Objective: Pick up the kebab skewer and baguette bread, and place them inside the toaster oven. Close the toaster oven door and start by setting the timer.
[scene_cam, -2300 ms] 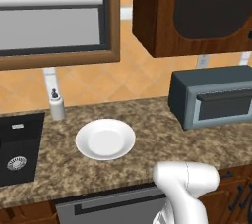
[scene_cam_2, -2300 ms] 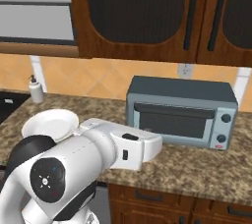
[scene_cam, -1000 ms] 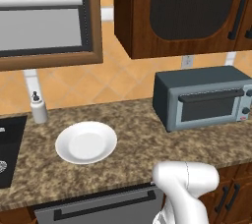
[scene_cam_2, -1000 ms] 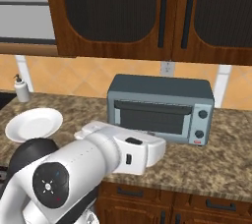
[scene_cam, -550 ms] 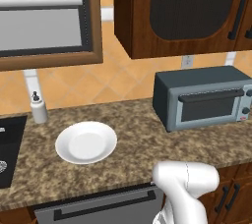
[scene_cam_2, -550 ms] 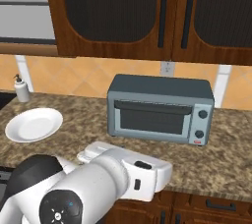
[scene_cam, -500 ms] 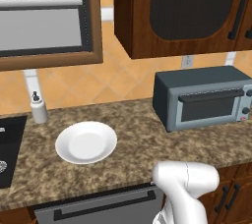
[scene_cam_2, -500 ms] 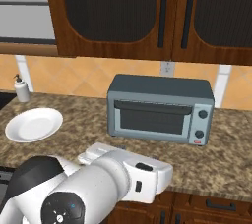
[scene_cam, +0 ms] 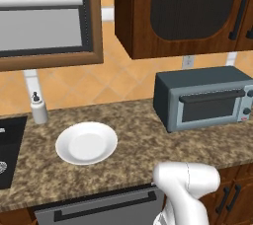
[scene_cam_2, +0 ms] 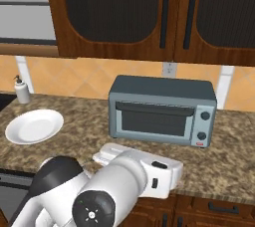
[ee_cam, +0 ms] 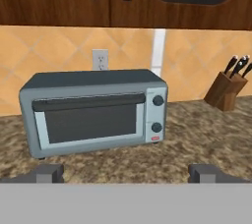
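The speckled brown granite desk [scene_cam: 133, 135] runs beneath dark wooden wall cabinets [scene_cam_2: 149, 12] and an orange tiled backsplash. On it, against the wall, stands the dark blue-grey rectangular toaster oven [scene_cam: 202, 98]. Its grey-framed toaster oven door [ee_cam: 88, 120] with the dark window is shut, with a black bar handle [ee_cam: 88, 102] along its top and two round dark knobs [ee_cam: 157, 114] to the right. A round white plate [scene_cam: 86, 142] lies bare on the desk, well apart from the oven, toward the black sink [scene_cam: 10, 155]. A wooden knife block [ee_cam: 225, 90] stands off to the oven's other side. A small white soap dispenser [scene_cam: 38, 108] stands by the wall. The end effector [ee_cam: 126, 173] hangs spread wide before the oven, holding nothing.
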Robot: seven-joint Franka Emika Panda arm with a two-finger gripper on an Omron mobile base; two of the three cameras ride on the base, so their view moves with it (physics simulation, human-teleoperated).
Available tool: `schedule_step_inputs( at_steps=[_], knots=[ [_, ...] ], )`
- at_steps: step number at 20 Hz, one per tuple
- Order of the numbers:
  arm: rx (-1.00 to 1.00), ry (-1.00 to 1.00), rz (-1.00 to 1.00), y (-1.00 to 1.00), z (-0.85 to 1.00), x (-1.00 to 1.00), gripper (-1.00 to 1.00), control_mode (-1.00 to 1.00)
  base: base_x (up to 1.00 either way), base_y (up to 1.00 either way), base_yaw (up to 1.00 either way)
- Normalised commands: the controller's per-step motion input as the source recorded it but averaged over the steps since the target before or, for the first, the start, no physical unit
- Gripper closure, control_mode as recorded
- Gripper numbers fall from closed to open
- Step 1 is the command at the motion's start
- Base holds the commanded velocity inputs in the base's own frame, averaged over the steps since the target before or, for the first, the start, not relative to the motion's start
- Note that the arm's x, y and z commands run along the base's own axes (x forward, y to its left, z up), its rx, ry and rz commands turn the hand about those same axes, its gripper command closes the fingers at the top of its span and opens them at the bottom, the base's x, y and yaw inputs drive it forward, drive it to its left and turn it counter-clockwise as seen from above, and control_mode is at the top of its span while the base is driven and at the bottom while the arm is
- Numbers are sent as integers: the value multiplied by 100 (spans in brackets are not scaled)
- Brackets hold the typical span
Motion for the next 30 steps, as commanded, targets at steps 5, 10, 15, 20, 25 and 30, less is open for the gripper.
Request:
schedule_step_inputs(
  at_steps=[5, 10, 15, 20, 25, 30],
  knots=[
    [3, 0, 21, -63, -11, 28, -100, -100, 0, 0, 0],
    [2, 0, 19, -58, -6, 23, -100, -100, 0, 0, 0],
    [1, 0, 1, -57, -3, 2, -100, -100, 0, 0, 0],
    [0, -1, -1, -37, -14, 10, -100, -100, 0, 0, 0],
    [0, -3, 0, -35, -21, 23, -100, -100, 0, 0, 0],
    [0, -9, 0, -24, -24, 31, -100, -100, 0, 0, 0]
  ],
)
